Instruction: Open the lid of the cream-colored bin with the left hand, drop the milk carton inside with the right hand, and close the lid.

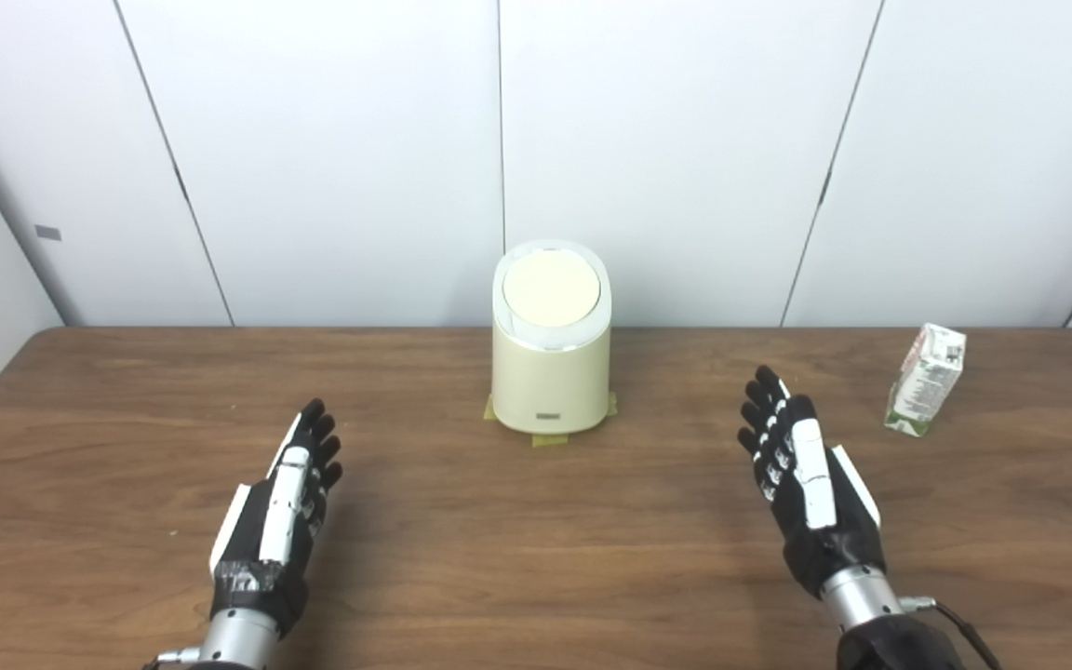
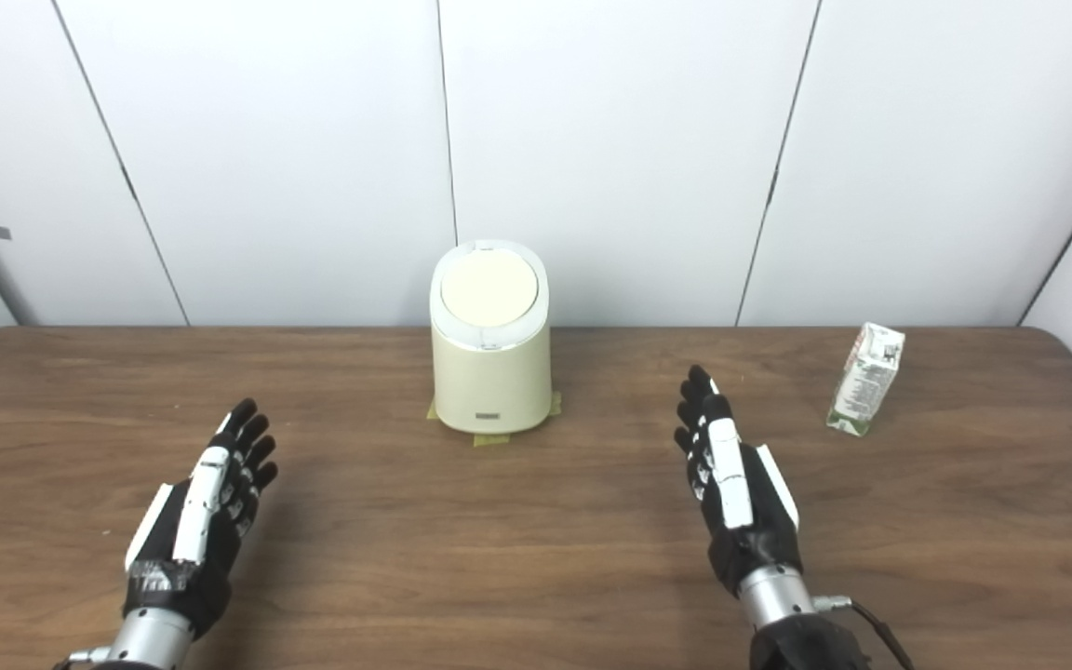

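Note:
The cream-colored bin [image 1: 550, 372] stands at the back middle of the wooden table [image 1: 517, 540], its round lid [image 1: 551, 288] down flat on top. A white and green milk carton [image 1: 925, 380] stands upright at the back right. My left hand [image 1: 285, 507] hovers over the near left of the table, open, fingers stretched forward, holding nothing. My right hand [image 1: 801, 470] is open over the near right, well short of the carton and to its left. Both hands are apart from the bin.
Strips of yellowish tape [image 1: 555, 437] mark the bin's spot. White wall panels [image 1: 685, 140] rise right behind the table's far edge. Bare wood lies between the two hands and in front of the bin.

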`<state>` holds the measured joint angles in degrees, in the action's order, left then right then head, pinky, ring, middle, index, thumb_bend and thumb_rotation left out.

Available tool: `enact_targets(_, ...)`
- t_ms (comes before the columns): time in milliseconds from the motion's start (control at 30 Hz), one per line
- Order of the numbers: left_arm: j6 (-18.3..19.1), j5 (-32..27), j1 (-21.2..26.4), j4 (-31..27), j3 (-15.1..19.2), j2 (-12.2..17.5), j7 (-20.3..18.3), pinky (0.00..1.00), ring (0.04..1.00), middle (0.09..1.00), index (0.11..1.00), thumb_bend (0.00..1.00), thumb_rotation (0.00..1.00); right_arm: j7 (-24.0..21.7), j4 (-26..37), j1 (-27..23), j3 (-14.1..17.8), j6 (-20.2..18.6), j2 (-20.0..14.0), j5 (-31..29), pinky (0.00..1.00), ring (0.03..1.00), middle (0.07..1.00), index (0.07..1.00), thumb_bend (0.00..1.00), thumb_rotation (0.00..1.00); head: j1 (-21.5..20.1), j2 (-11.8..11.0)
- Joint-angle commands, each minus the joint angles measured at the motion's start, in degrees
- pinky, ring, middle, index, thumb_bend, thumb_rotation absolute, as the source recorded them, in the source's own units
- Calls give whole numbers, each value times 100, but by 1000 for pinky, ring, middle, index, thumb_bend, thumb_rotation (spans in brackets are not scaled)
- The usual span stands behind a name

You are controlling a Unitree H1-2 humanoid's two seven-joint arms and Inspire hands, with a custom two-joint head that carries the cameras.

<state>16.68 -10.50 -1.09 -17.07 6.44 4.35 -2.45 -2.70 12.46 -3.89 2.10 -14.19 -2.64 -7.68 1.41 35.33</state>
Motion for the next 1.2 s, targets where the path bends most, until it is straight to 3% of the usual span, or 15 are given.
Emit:
enact_targets(0, -240, 21, 138, -78, 2, 34, -16, 1000, 1000, 1000, 1000, 261, 929, -19, 125, -143, 4, 145, 8, -13, 1000, 1000, 1000, 1000, 632, 1000, 4, 1)
enact_targets(533, -186, 65, 128, -89, -25, 60, -20, 1000, 1000, 1000, 1000, 287, 903, -33, 113, -144, -2, 142, -6, -9, 1000, 1000, 1000, 1000, 629, 1000, -12, 32)
enact_targets(767, 98, 232, 109, -145, -182, 269, -105, 1000, 1000, 1000, 1000, 380, 854, -64, -107, -114, 11, 358, 41, -69, 1000, 1000, 1000, 1000, 645, 1000, -119, -225)
enact_targets(833, 427, 389, 198, -284, -249, 374, -77, 1000, 1000, 1000, 1000, 339, 693, -89, -144, -112, -6, 393, 29, -64, 1000, 1000, 1000, 1000, 649, 1000, -129, -273)
enact_targets(933, 714, 516, 424, -386, -266, 384, 25, 1000, 1000, 1000, 1000, 424, 386, -135, -230, -88, -10, 475, 22, -89, 1000, 1000, 1000, 1000, 653, 1000, -100, -402)
enact_targets(1033, 941, 981, 789, -444, -365, 365, 244, 1000, 1000, 1000, 1000, 547, 298, -156, -302, -58, -24, 541, 8, -47, 1000, 1000, 1000, 1000, 650, 1000, -155, -466)
enact_targets(1100, 1013, 1401, 1102, -434, -475, 394, 308, 1000, 1000, 984, 1000, 669, 316, -158, -343, -38, -48, 603, -14, 16, 1000, 1000, 1000, 1000, 649, 1000, -177, -549)
enact_targets(1167, 1024, 1786, 1490, -334, -538, 419, 218, 976, 974, 970, 1000, 727, 313, -178, -372, -17, -66, 646, -44, 58, 1000, 1000, 1000, 1000, 652, 1000, -170, -594)
